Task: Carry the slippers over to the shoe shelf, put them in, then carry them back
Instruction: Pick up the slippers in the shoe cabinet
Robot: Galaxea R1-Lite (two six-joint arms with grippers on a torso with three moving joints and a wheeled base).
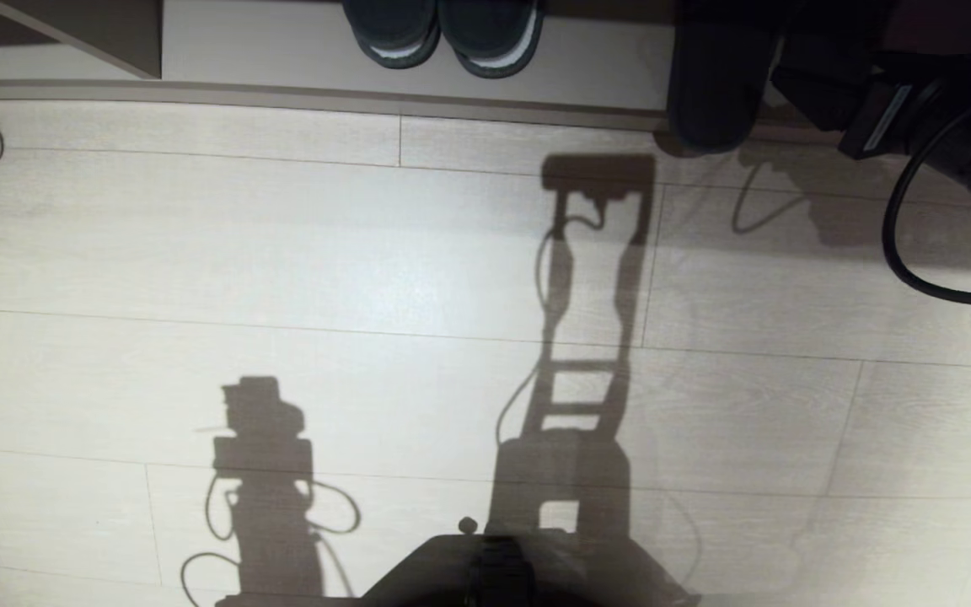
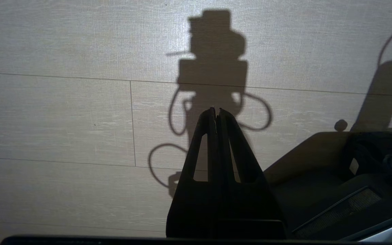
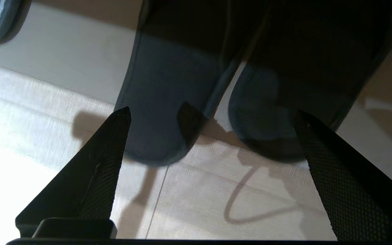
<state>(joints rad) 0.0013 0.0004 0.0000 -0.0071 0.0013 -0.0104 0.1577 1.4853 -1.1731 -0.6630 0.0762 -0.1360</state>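
Right end effector [image 3: 213, 114] is hanging just in front of the pair of flat, soft, slate grey-blue fabric slippers [image 3: 162, 102], its two black fingers [image 3: 97, 170] standing wide apart and gripping nothing. The slippers are lying side by side on the floor of the low, pale beige wood-grain shoe shelf [image 1: 283, 51] at the upper right of the head frame, their rounded ends poking out past the shelf's darker brown front edge. A second, blacker pair of slippers with pale insole stripes [image 1: 443, 34] is sitting well apart at the upper centre. The left end effector [image 2: 216, 110], fingertips pressed together, is idling over the pale plank floor [image 1: 283, 253], out of the head frame.

The slippers appear to be in the shelf, so the return trip is likely the step now opening. To do it well, the spread fingers should be straddling both slippers at once, one finger outside each outer edge, and sliding further in before closing. That way the squeeze would be landing on the soles rather than only the soft tips. The fabric is likely to give under pressure, so a slow, level closing should be keeping the pair together. Lifting slightly before drawing back should be clearing the shelf's raised edge
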